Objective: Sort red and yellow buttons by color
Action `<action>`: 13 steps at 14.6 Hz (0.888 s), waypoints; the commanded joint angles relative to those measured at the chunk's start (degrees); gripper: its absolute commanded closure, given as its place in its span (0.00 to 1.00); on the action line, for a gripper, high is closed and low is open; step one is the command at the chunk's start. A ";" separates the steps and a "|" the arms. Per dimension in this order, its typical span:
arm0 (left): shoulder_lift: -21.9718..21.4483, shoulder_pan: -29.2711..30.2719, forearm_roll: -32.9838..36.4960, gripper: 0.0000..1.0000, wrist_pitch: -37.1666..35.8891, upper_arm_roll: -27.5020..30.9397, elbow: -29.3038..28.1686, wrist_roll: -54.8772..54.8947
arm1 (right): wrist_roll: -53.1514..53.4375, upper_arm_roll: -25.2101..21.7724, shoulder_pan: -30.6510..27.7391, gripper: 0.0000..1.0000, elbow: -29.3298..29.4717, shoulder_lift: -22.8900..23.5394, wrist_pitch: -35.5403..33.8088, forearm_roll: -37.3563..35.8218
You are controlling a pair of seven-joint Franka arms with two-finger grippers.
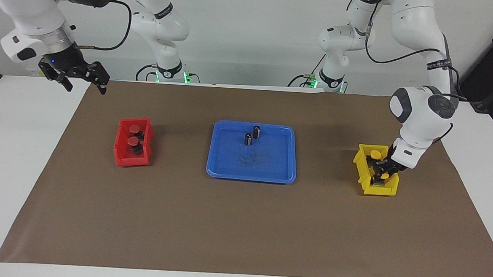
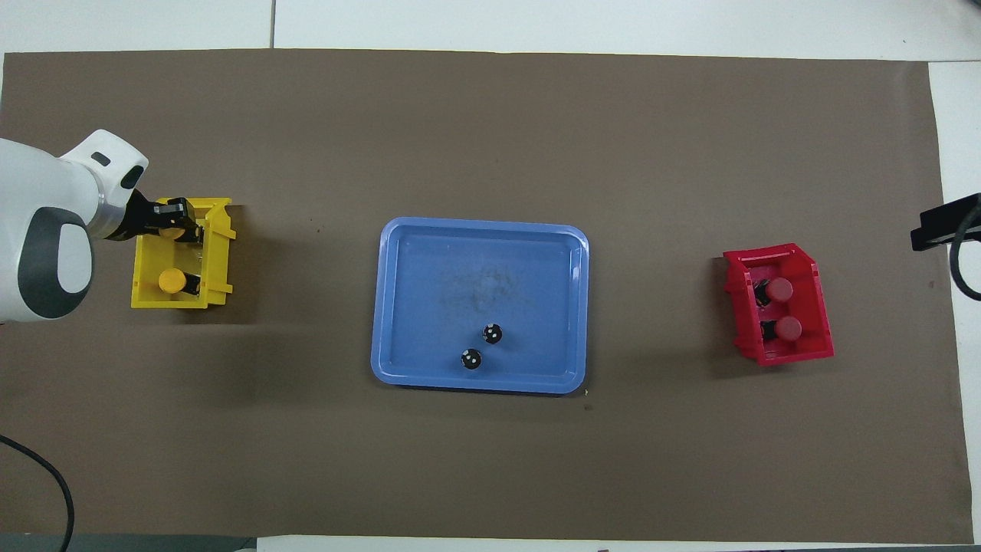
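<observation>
The left gripper (image 1: 382, 173) is down inside the yellow bin (image 1: 361, 170) at the left arm's end of the bench, right on a yellow button (image 2: 175, 230). I cannot tell whether its fingers are clamped on that button or have let go of it; they sit too deep among the bin walls to read. A second yellow button (image 1: 375, 154) lies in the same bin, just beside the gripper and nearer to the robots.

As this is the drop-off, the thing to do well is to part the fingers fully before lifting, then rise straight up so nothing catches the bin wall or nudges the neighbouring button. The bin looks light, so a sideways drag could shift or tip it.

Both red buttons (image 1: 133, 135) sit in the red bin (image 1: 121, 151) at the right arm's end, one beside the other. The right gripper (image 1: 75, 75) waits open, up over the bench corner by its own base, well apart from that bin.

The blue tray (image 1: 228, 169) in the middle holds only two black cylinders (image 1: 252, 136), close together in the part nearer to the robots. With no button left on the tray, the sorting seems all but finished.
</observation>
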 commanded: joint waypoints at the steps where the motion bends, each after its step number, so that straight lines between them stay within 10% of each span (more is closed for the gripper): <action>1: -0.32 -1.36 0.47 0.31 -6.96 0.30 4.58 -0.68 | 0.66 0.39 -0.17 0.00 -0.52 -0.77 0.04 -0.90; 5: -0.85 -1.36 0.82 0.26 -21.97 0.39 13.71 1.94 | 0.66 0.66 -0.08 0.00 -0.26 -0.59 0.04 -0.90; 7: -1.03 -1.28 0.73 0.00 -31.90 0.39 19.86 8.34 | 0.66 0.74 -0.08 0.00 -0.08 -0.50 0.04 -0.82; 13: -9.37 -1.45 0.47 0.00 -40.29 -0.84 22.70 9.60 | 0.66 0.75 -0.08 0.00 -0.08 -0.50 0.12 -0.38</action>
